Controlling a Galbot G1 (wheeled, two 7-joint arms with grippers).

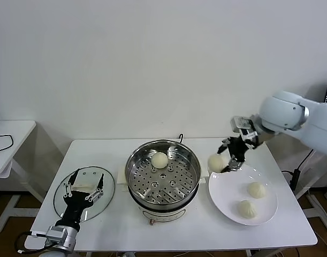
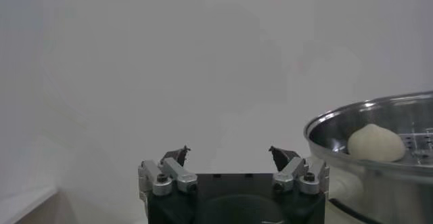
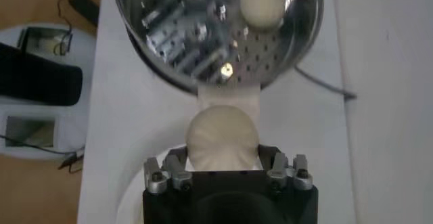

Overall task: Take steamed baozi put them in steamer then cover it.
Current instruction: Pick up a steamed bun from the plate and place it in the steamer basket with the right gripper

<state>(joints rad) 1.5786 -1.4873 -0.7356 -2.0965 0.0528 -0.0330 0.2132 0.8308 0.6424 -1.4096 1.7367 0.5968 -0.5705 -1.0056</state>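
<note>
White tabletop (image 1: 99, 150) carries the steamer (image 1: 162, 179) at centre. Cover (image 1: 84, 193) lies flat to the steamer's left; white plate (image 1: 227, 198) sits just right of it.

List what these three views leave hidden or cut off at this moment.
- Right gripper fingertips: hidden behind the held baozi in the right wrist view, tiny in the head view.
- Cover: partly hidden by the left gripper in the head view.
- Steamer: cut by the left wrist view's edge.
- Plate: near rim cut off in the right wrist view.
</note>
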